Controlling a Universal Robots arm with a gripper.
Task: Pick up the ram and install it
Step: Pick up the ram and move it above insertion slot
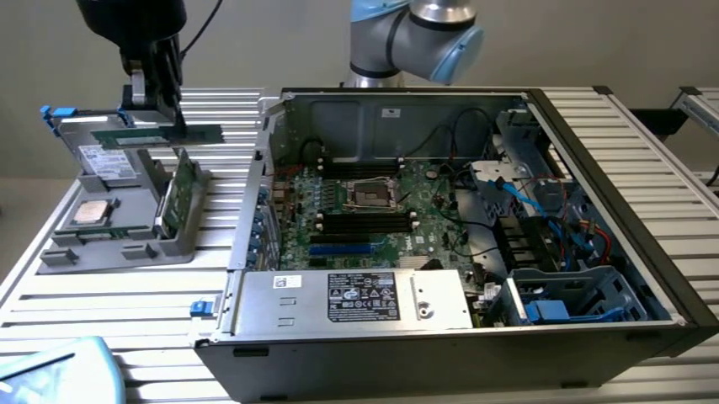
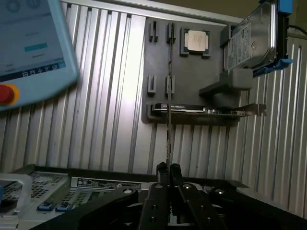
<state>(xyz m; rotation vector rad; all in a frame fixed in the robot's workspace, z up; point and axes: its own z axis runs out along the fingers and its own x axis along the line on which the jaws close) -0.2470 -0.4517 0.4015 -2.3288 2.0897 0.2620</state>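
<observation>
The ram [image 1: 202,133] is a long green stick held level in the air above the grey holder tray [image 1: 135,248], at the exterior view's left. My gripper [image 1: 168,124] is shut on its middle from above. In the wrist view the ram [image 2: 169,139] shows edge-on as a thin line running out from between the closed fingertips of my gripper [image 2: 168,168]. The open computer case [image 1: 629,210] lies to the exterior view's right, with black motherboard slots [image 1: 359,221] beside the processor socket [image 1: 369,194].
The tray also holds a square silver processor chip [image 1: 90,212], a silver drive [image 1: 107,160] and an upright green card [image 1: 180,194]. A power supply [image 1: 354,299] fills the case's near side, with cables [image 1: 540,202] at its right. A teach pendant [image 2: 29,43] lies nearby.
</observation>
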